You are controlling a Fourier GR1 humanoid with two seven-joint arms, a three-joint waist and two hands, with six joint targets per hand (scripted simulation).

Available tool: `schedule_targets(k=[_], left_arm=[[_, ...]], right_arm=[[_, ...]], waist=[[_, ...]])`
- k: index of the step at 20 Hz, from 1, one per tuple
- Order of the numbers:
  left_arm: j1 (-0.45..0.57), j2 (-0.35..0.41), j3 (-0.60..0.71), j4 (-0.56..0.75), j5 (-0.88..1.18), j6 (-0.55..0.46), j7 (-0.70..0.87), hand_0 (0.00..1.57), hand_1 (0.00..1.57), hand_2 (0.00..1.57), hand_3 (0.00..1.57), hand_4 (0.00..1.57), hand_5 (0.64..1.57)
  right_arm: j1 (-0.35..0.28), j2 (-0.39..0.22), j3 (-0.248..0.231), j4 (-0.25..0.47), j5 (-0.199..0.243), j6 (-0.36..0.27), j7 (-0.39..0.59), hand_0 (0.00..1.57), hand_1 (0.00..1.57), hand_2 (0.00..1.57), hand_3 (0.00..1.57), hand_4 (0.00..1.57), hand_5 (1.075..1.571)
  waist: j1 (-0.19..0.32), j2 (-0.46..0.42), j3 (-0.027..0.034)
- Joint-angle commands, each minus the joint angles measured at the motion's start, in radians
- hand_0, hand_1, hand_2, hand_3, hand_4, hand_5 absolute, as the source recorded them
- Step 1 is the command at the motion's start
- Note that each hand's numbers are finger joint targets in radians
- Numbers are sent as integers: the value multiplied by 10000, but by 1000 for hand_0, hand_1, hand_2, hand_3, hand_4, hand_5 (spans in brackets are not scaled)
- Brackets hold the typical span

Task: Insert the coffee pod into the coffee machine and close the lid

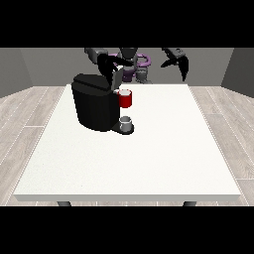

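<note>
Coffee pod: not discernible | coffee machine (94, 106): beneath view-left hand (106, 67) | fingers: cannot tell

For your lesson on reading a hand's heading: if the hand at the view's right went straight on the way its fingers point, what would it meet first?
The hand at the view's right hangs raised, fingers pointing down. Going straight on, it would probably first meet the bare white table near its far edge, well clear of the coffee machine and red cup. Depth is uncertain.
</note>
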Motion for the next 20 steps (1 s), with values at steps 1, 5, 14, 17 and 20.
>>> schedule_targets(k=[1,5,14,17,20], left_arm=[[-144,69,-115,22,66,-239,-70,0,0,0,0,326,1571],[-247,-12,-216,-5,15,-210,-362,0,0,0,0,386,1571],[-1220,54,-365,-24,146,-499,-245,0,0,0,0,424,1571],[-1321,-129,-513,-38,311,-673,-292,0,0,0,0,444,1571],[-1422,-343,-856,-227,-26,-440,-389,0,0,0,0,365,1571]], right_arm=[[-917,141,607,-161,473,142,-319,0,0,0,0,0,1571],[-975,79,742,-669,741,-201,-53,0,0,0,0,203,1571],[-1615,-498,694,-1910,881,-421,1547,0,0,0,0,102,1571],[-1529,-816,738,-2434,950,-315,1990,0,0,0,0,0,1571],[-2165,-1152,638,-2312,1212,-472,1530,0,0,0,0,0,1571]], waist=[[740,184,-99],[1205,470,-99],[2178,1153,-93],[2491,1400,-92],[2841,1876,-93]])
